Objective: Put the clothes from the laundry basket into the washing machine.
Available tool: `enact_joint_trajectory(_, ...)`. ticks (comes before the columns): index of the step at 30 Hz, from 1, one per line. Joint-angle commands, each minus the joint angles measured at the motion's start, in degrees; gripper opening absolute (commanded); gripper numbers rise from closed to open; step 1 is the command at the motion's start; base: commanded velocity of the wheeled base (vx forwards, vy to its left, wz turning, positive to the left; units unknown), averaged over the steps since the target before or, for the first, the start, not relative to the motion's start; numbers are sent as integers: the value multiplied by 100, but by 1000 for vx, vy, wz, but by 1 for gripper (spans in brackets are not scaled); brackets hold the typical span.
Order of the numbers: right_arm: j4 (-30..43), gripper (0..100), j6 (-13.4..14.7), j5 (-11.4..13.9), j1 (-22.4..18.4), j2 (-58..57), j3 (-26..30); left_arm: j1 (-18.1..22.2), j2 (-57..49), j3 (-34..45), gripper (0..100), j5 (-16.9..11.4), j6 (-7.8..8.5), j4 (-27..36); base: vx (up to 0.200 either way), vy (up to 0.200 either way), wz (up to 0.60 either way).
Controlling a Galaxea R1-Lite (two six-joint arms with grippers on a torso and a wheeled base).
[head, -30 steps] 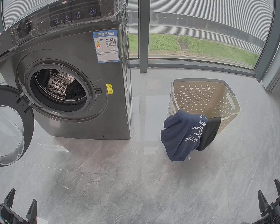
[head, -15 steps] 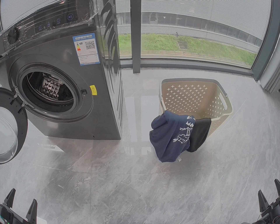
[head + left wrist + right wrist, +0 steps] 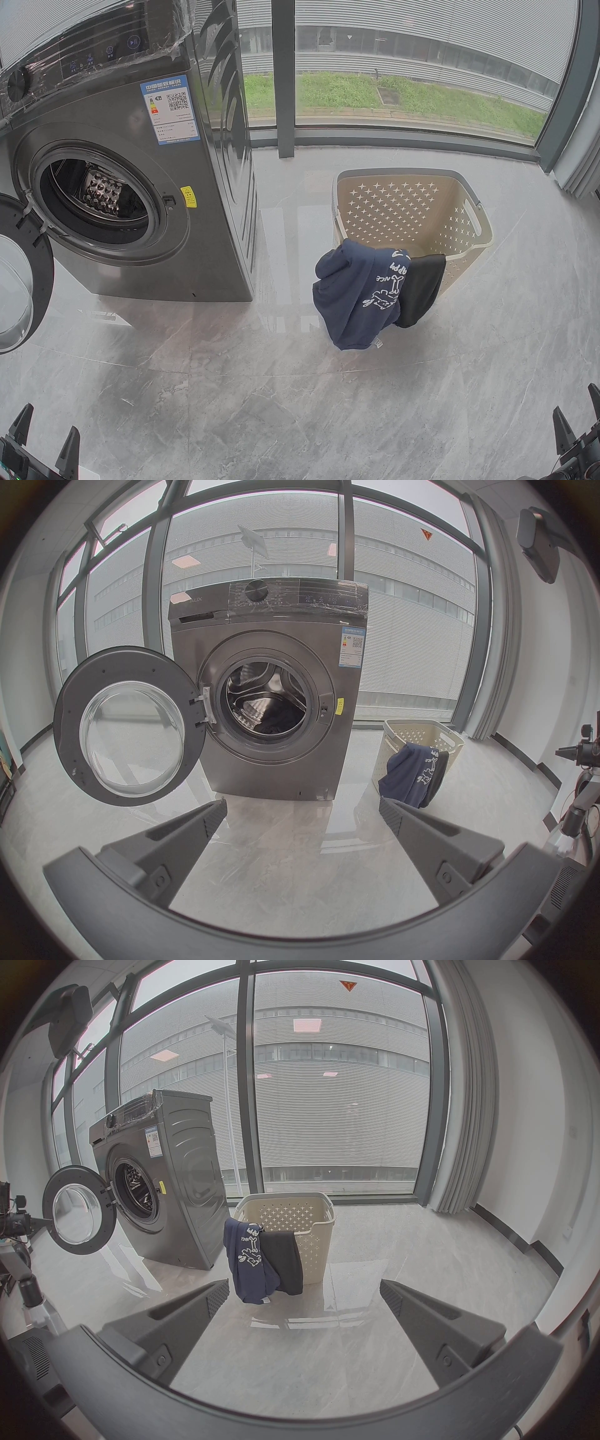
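You have a dark grey washing machine (image 3: 209,250), a beige laundry basket (image 3: 387,206) pierced with a star pattern, a navy garment (image 3: 350,294) with white print, a black garment (image 3: 422,287), and a grey marbled floor (image 3: 281,406).

I see glossy grey marbled floor (image 3: 281,406) across the lower half of the head view. Along the top runs a tall window (image 3: 425,69) with a dark post (image 3: 284,75), grass (image 3: 400,100) and a ribbed building (image 3: 437,31) beyond; a pale curtain (image 3: 580,164) hangs far right.
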Motion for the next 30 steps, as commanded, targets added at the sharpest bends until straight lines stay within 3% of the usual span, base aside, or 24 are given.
enact_joint_trajectory(1,-1,100,-2,2,0,-93,101,-2,-31,92,100,2,-4,-1,0,-200,0)
enact_joint_trajectory(5,-1,100,-2,2,0,-93,101,-2,-40,92,100,2,-12,-1,0,-200,0)
enact_joint_trajectory(14,-1,100,-2,2,0,-93,101,-2,-40,92,100,2,-4,-1,0,0,0)
enact_joint_trajectory(26,-1,100,-2,2,0,-93,101,-2,-40,92,100,20,-21,-1,0,-200,0)
enact_joint_trajectory(30,-1,100,-2,2,0,-93,101,-2,-40,92,100,29,-30,-1,0,0,0)
